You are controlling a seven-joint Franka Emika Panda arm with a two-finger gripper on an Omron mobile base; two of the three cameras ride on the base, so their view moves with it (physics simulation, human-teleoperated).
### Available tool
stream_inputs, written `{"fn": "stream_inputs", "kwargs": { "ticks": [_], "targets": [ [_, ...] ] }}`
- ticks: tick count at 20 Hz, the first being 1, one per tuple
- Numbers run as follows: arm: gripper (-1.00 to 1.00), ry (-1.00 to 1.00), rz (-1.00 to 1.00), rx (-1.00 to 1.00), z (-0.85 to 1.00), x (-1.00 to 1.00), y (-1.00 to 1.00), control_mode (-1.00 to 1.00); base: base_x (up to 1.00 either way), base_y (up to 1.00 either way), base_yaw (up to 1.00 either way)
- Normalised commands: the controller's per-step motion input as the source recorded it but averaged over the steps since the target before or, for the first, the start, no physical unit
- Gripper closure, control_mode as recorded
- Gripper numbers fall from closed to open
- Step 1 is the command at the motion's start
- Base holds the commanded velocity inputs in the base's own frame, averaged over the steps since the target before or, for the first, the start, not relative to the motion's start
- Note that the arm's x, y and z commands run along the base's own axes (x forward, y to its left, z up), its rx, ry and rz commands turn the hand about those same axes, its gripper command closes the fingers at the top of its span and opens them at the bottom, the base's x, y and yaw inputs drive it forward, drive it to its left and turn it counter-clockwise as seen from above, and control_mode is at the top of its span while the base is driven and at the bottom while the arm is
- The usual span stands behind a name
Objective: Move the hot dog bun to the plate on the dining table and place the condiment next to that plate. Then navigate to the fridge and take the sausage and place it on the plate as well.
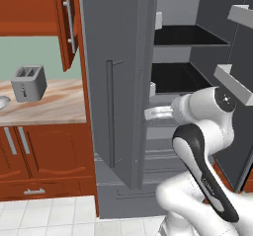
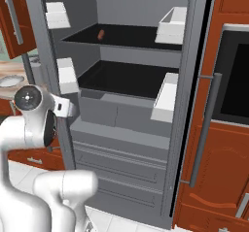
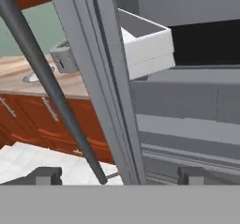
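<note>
Lying on the fridge's [image 2: 121, 143] upper shelf, the sausage [image 2: 100, 34] looks light, firm and rollable; the claw [image 3: 119, 175], fingers apart, should pinch mid-length.

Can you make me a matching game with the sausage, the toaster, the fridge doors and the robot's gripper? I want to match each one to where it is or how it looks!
Things:
1. sausage
2. toaster
3. fridge doors
4. gripper

Places or states:
A. on the counter
B. swung open
C. on the upper fridge shelf
D. open, holding nothing

Pairs: 1-C, 2-A, 3-B, 4-D
</note>
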Motion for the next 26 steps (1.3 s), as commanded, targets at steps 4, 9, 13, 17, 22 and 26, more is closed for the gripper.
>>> {"fn": "stream_inputs", "kwargs": {
  "ticks": [4, 9, 13, 17, 22, 26],
  "targets": [
    [-1.00, 0.00, -0.06, 0.00, -0.41, 0.89, -0.94, -1.00, 0.00, 0.00, 0.00],
    [-1.00, 0.03, 0.00, 0.06, -0.61, 1.00, -0.25, -1.00, 0.00, 0.00, 0.00],
    [-1.00, 0.21, 0.05, 0.20, -0.57, 1.00, 0.00, -1.00, 0.00, 0.00, 0.00],
    [-1.00, 0.28, 0.12, 0.24, -0.43, 1.00, 0.03, -1.00, 0.00, 0.00, 0.00],
    [-1.00, 0.17, 0.18, 0.12, -0.08, 0.29, 0.61, -1.00, 0.00, 0.00, 0.00],
    [-1.00, 0.14, 0.20, 0.04, -0.01, -0.02, 0.91, -1.00, 0.00, 0.00, 0.00]
  ]
}}
